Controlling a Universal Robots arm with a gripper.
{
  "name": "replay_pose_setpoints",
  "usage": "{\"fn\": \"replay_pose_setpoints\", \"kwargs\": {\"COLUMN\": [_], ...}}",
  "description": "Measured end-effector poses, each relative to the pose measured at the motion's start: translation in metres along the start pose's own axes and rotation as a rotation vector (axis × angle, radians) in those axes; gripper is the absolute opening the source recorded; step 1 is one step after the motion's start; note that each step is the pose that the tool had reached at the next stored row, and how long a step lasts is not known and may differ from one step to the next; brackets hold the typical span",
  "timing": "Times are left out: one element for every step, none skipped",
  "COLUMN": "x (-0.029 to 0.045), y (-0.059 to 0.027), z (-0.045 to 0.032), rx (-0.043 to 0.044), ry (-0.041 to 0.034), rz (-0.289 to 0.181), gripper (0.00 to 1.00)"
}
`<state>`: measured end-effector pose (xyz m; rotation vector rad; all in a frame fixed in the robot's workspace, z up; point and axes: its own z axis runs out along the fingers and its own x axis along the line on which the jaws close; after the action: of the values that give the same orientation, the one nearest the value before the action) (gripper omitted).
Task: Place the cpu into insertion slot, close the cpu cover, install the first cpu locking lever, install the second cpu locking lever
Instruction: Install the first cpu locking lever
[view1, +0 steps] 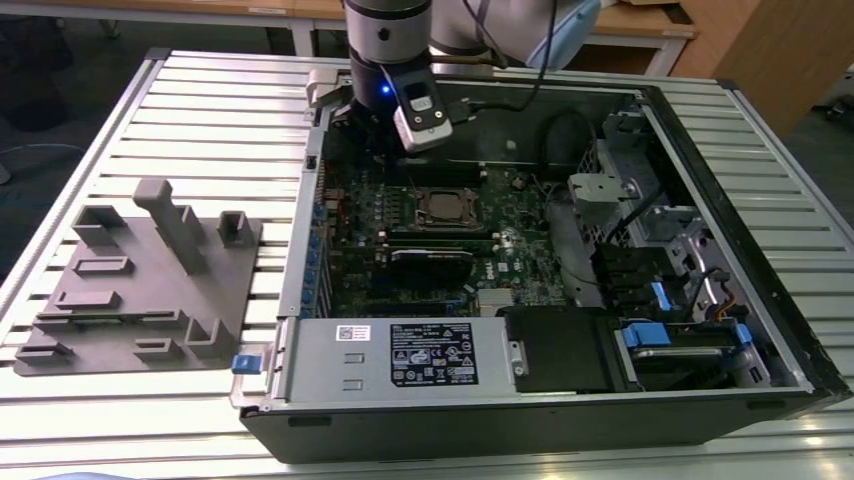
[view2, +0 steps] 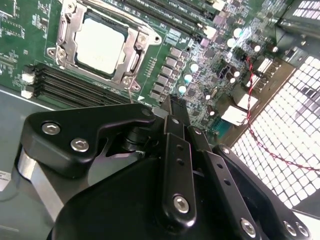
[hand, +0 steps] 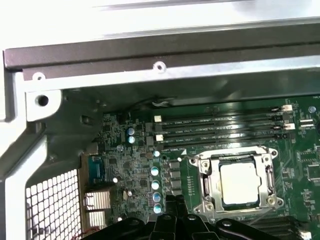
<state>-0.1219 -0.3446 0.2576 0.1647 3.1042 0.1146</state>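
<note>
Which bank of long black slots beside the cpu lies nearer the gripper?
The bank on the side of the cpu facing the gripper; the other bank lies beyond the cpu.

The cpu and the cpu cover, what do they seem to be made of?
The cpu: a metal top, it seems, matte pale silver with an even, soft sheen. The cpu cover: probably stamped steel, shiny, with bright glints along its thin frame.

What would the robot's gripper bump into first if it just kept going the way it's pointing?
Most likely the green motherboard, in the strip of small parts beside the cpu, not the cpu itself. The gripper points there in the first wrist view, though depth is hard to judge.
</note>
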Motion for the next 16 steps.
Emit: {"fn": "replay_pose_setpoints", "kwargs": {"x": [0.0008, 0.0014, 0.0019, 0.0025, 0.0031, 0.0037, 0.0043, 0.005, 0.0057, 0.0063, 0.0067, 0.0069, 0.0071, 0.0072, 0.0074, 0.0075], "y": [0.001, 0.0024, 0.0042, 0.0063, 0.0082, 0.0102, 0.0122, 0.0139, 0.0151, 0.0161, 0.0171, 0.018, 0.0189, 0.0199, 0.0212, 0.0224], "z": [0.0006, 0.0013, 0.002, 0.0026, 0.0031, 0.0037, 0.0042, 0.0047, 0.0052, 0.0058, 0.0065, 0.0072, 0.0078, 0.0085, 0.0091, 0.0097], "rx": [0.0002, 0.0002, 0.0001, 0.0, 0.0, -0.0001, -0.0001, -0.0002, -0.0008, -0.0015, -0.0023, -0.0031, -0.0042, -0.0054, -0.0065, -0.0075], "ry": [0.0002, 0.0001, 0.0, 0.0, 0.0001, 0.0, 0.0001, 0.0001, 0.0002, 0.0003, 0.0003, 0.0004, 0.0005, 0.0006, 0.0007, 0.001], "rz": [0.0, 0.0, 0.0, 0.0, 0.0, 0.0, 0.0, 0.0, 0.0, 0.0, 0.001, 0.001, 0.001, 0.001, 0.001, 0.001], "gripper": [0.11, 0.11, 0.11, 0.11, 0.11, 0.11, 0.11, 0.11, 0.11, 0.11, 0.11, 0.11, 0.11, 0.11, 0.11, 0.11]}}
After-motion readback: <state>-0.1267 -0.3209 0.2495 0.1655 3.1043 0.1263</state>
